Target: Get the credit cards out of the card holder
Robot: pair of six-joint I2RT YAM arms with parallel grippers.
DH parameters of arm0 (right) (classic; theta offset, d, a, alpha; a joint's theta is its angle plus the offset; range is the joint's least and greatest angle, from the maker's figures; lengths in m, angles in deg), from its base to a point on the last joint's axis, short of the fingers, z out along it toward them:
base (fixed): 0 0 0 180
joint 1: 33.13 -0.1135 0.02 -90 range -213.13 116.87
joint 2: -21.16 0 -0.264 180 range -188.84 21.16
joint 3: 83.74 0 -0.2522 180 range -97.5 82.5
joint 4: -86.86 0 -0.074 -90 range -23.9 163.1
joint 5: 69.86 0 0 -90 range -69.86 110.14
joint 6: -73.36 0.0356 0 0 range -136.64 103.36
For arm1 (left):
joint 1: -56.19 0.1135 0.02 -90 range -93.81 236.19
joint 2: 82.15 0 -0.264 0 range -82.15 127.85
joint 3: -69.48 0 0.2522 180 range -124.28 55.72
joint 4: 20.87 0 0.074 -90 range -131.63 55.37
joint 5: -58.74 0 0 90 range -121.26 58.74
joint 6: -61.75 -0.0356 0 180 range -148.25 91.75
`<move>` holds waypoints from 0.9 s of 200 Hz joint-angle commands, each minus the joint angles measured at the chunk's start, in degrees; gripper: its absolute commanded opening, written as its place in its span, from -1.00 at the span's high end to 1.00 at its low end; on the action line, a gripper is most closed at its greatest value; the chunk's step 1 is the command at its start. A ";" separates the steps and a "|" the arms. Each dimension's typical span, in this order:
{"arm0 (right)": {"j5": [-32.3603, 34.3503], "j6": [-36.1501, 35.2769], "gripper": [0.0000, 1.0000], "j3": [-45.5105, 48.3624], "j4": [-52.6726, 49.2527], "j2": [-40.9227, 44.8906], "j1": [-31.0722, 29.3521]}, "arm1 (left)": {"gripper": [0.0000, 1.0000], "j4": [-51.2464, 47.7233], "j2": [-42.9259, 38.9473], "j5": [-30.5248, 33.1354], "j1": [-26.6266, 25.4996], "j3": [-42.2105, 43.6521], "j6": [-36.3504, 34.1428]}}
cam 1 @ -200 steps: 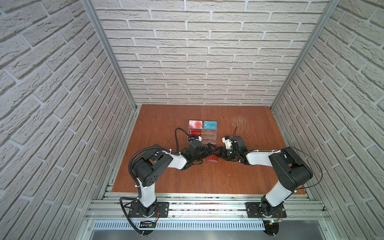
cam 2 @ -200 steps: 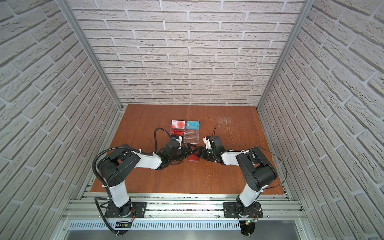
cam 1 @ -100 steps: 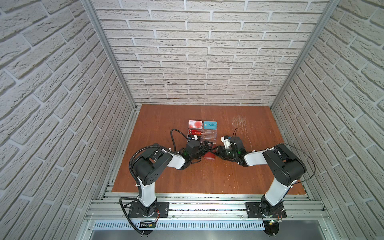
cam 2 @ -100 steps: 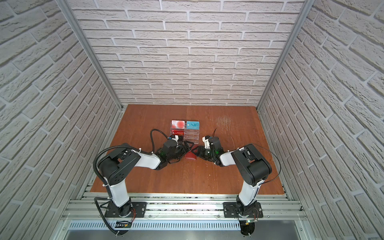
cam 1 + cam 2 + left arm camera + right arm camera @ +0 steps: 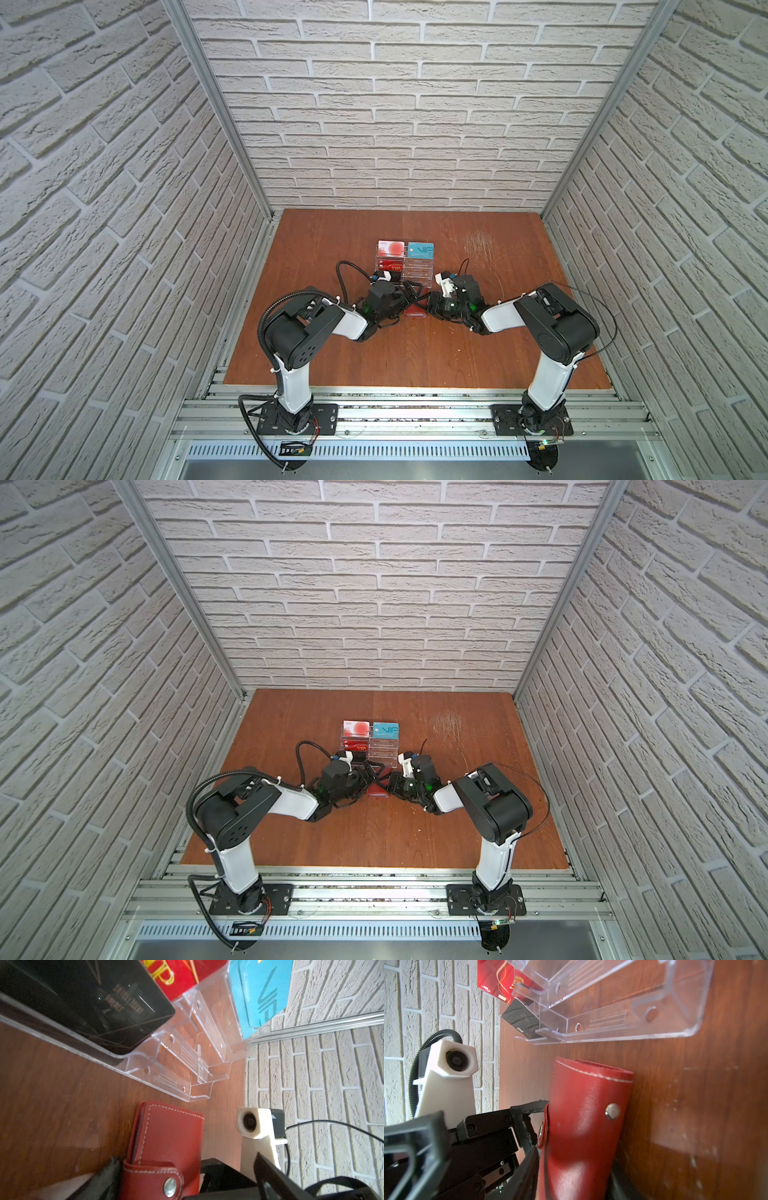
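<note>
- I see the wallet (image 5: pixel 166 1136) on the table (image 5: pixel 415 357), just in front of the clear stand (image 5: pixel 405 272), between both claws.
- My left claw (image 5: pixel 185 1161) stands wide open around one end.
- My right claw (image 5: pixel 575 1159) has fingers along both sides; I cannot tell whether it grips.

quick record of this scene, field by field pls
holder: red holder lying on the table, shut, tab wrapped over its edge
cards in holder: none showing
left gripper: open, fingers wide either side of the holder
right gripper: fingers close on both sides of the holder, grip unclear
stand: clear stand behind the holder, with a teal card, red cards and a black card
</note>
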 commanded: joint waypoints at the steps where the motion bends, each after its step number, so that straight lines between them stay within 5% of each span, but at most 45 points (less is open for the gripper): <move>1: -1.25 0.04 0.11 0.21 3.26 1.85 -0.69 | -0.96 0.50 -0.88 0.20 0.54 2.14 0.55; 180: -1.37 -3.88 0.53 -0.84 -1.98 4.29 -0.76 | -0.96 1.30 -2.40 -0.68 2.65 4.51 0.73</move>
